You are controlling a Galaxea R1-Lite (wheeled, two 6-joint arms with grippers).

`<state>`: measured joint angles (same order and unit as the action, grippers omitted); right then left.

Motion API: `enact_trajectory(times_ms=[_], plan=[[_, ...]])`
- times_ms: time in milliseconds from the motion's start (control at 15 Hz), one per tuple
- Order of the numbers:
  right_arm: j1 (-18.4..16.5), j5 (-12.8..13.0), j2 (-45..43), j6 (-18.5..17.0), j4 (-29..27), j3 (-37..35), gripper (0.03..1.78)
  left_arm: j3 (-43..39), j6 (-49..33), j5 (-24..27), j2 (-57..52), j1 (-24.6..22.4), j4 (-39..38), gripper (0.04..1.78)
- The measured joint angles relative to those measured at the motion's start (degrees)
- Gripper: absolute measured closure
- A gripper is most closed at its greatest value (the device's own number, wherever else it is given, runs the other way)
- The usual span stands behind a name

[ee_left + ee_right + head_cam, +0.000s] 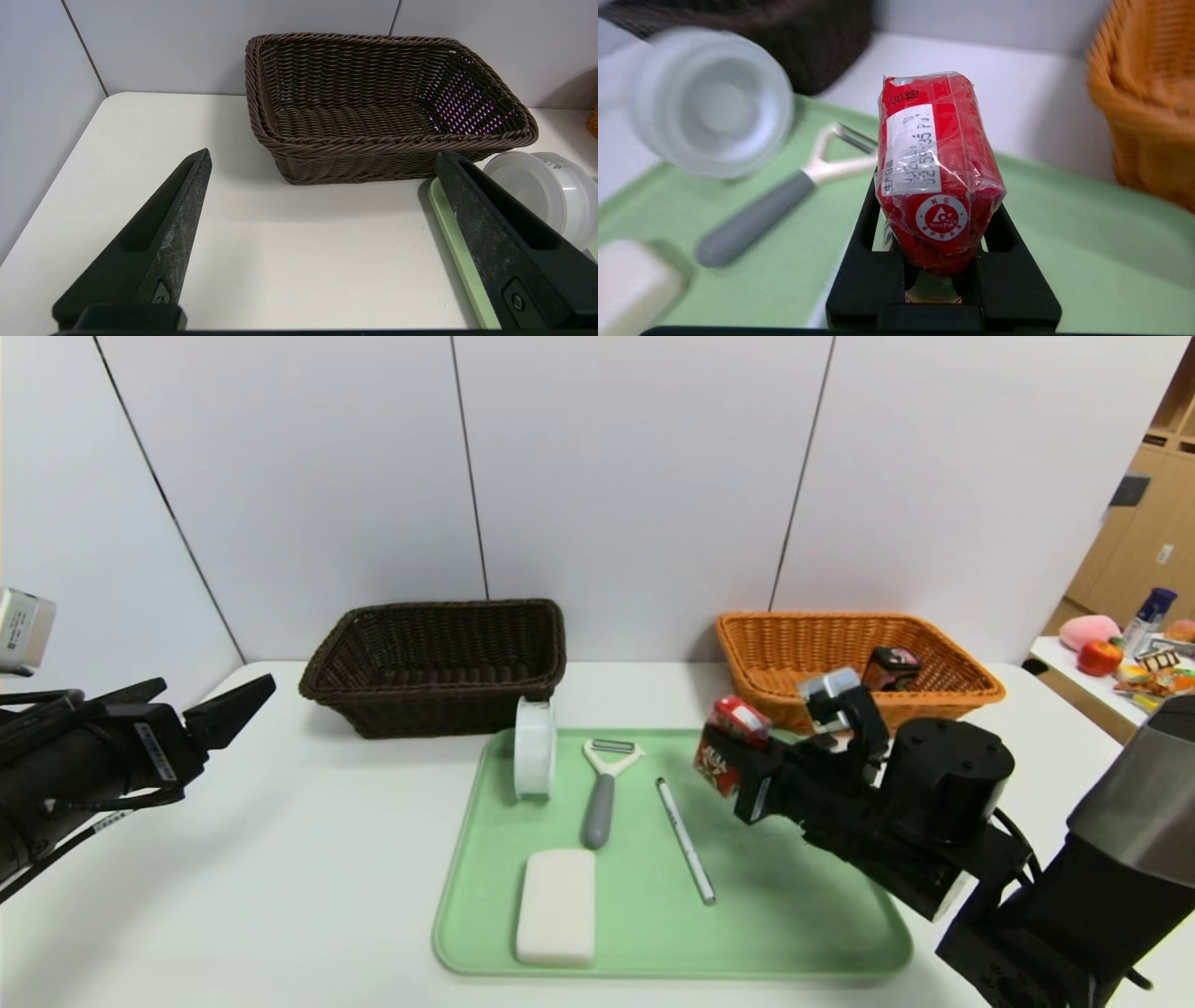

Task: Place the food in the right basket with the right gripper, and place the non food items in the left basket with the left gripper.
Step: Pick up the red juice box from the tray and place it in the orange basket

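My right gripper (724, 767) is shut on the red carton (731, 744) and holds it above the far right part of the green tray (794, 915), just short of the orange-tan basket (971, 686). The carton fills the middle of the right wrist view (936, 168). The black carton (892, 668) lies in the orange-tan basket. The white disc case (535, 748), peeler (602, 793), pen (686, 841) and white block (556, 905) lie on the tray. The dark brown basket (439, 663) is empty. My left gripper (201, 705) is open and empty over the table's left side.
A side table (1111, 695) with a pink item, a red fruit and packets stands at the far right. A white wall runs close behind both baskets. The dark basket also shows in the left wrist view (383, 107), beside the tray rim (451, 233).
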<state>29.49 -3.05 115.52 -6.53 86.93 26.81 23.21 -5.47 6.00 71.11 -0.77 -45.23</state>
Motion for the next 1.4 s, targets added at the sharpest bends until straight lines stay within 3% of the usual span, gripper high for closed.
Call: enact_trajectory(times_ms=[267,467,733,1000,1200,1400], plan=[[0.8,-1.6,-6.2,1.1,-5.9,7.6,1.47,-0.1,0.0,0.0,-0.6,0.0,0.0,0.13],[-6.0,-2.5,-9.4,1.2,-16.1,18.4,1.47,-0.2,0.1,0.0,-1.2,0.0,0.1,0.13],[-16.2,-3.2,-11.2,1.4,-36.9,33.5,1.47,-0.4,0.1,0.1,-2.0,0.0,0.2,0.13],[-19.6,-3.3,-10.0,3.3,-59.4,44.3,1.47,-0.5,0.1,0.0,-2.1,0.0,0.2,0.13],[-20.0,-3.3,-7.4,5.0,-66.2,46.9,1.47,-0.5,0.1,0.0,-2.1,0.0,0.2,0.13],[-20.0,-3.3,-4.4,6.4,-67.5,48.1,1.47,-0.7,0.2,0.0,-2.1,0.0,0.2,0.13]])
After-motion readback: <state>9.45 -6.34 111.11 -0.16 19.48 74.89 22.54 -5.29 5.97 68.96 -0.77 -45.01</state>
